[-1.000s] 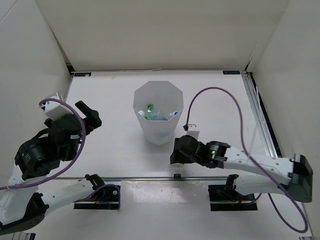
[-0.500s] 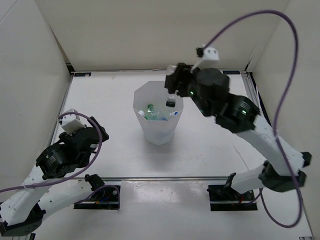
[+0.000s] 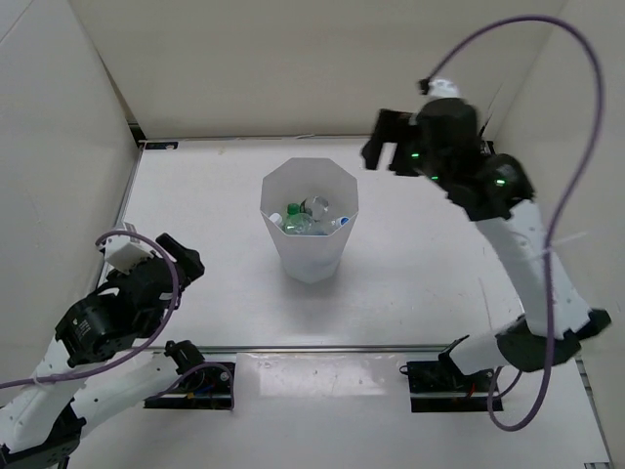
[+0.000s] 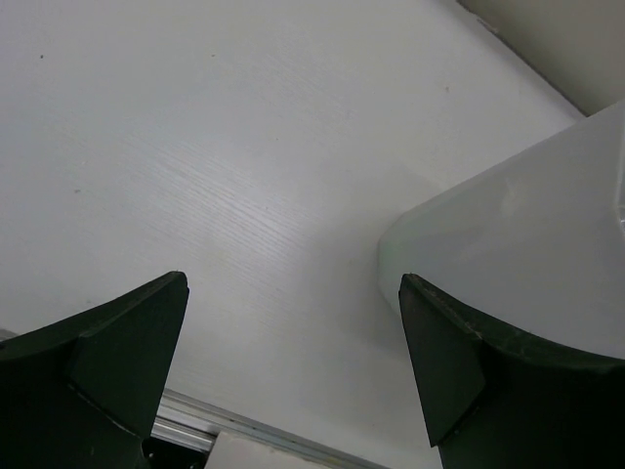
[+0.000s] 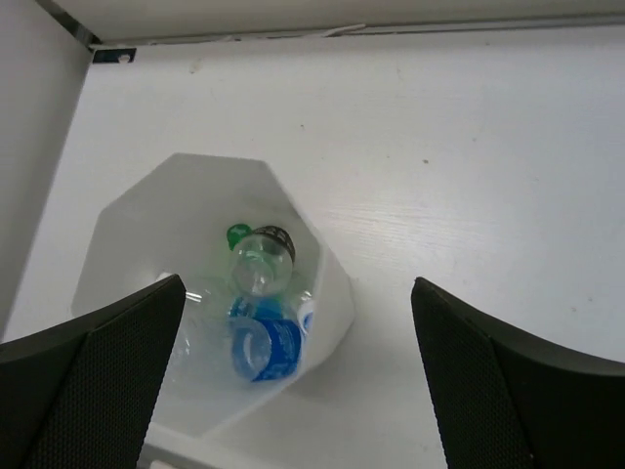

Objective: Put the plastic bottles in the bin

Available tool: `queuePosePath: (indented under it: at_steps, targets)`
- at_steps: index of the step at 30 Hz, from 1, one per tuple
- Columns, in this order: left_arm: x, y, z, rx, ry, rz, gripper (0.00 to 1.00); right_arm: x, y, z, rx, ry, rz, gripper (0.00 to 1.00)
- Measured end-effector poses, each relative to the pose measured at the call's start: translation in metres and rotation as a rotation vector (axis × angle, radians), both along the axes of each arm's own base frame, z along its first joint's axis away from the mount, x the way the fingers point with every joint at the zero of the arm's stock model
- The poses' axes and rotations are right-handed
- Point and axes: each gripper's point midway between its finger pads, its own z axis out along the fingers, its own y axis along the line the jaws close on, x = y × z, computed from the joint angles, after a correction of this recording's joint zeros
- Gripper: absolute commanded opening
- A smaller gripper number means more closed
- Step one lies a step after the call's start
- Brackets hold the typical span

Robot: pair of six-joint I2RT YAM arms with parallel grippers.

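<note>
The white faceted bin [image 3: 281,180] stands mid-table with the plastic bottles inside it. From above I see a green-capped one [image 3: 292,209], a clear one [image 3: 315,205] and a blue-labelled one [image 3: 334,225]. The right wrist view looks down into the bin [image 5: 137,225] at the green cap [image 5: 236,234], a clear bottle [image 5: 260,266] and a blue-labelled bottle [image 5: 270,347]. My right gripper [image 3: 384,151] hangs high, right of and behind the bin, open and empty [image 5: 298,376]. My left gripper [image 3: 184,252] is raised at the front left, open and empty [image 4: 293,366], with the bin's wall [image 4: 527,234] just to its right.
White walls enclose the table on three sides. A metal rail [image 3: 322,347] runs along the front edge, with both arm bases in front of it. The right arm's purple cable [image 3: 547,59] loops high over the back right corner.
The right arm rose from the table front, carried a bottle over the bin, opened, and has drawn back to the right; the bottle now lies in the bin. The left arm came down.
</note>
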Motion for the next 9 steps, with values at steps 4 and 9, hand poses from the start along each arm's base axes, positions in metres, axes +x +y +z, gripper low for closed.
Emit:
queuePosePath:
  at_steps: [4, 9]
  targets:
    - [-0.002, 0.003, -0.024, 0.013, 0.030, 0.018, 1.00, -0.011, -0.057, 0.016, 0.139, 0.055, -0.004, 1.00]
    - [0.008, 0.001, -0.046, 0.134, 0.092, 0.065, 1.00, -0.046, -0.049, -0.021, 0.239, 0.228, 0.222, 1.00]
